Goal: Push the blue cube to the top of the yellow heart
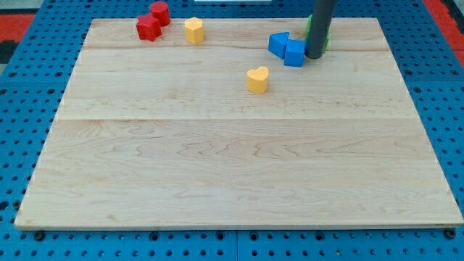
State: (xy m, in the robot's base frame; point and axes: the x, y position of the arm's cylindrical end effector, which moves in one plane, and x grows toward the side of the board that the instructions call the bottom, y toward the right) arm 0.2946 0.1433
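The blue cube (295, 53) sits near the view's top right, touching another blue block (278, 43) on its left. The yellow heart (257, 79) lies below and left of the cube, a short gap apart. My tip (315, 56) stands right against the cube's right side. The rod rises from there to the view's top edge and hides most of a green block (326, 36) behind it.
A yellow block (193, 30) stands at the top, left of centre. A red star-like block (148, 28) and a red cylinder (160, 13) sit at the top left. The wooden board (232, 174) lies on a blue pegboard.
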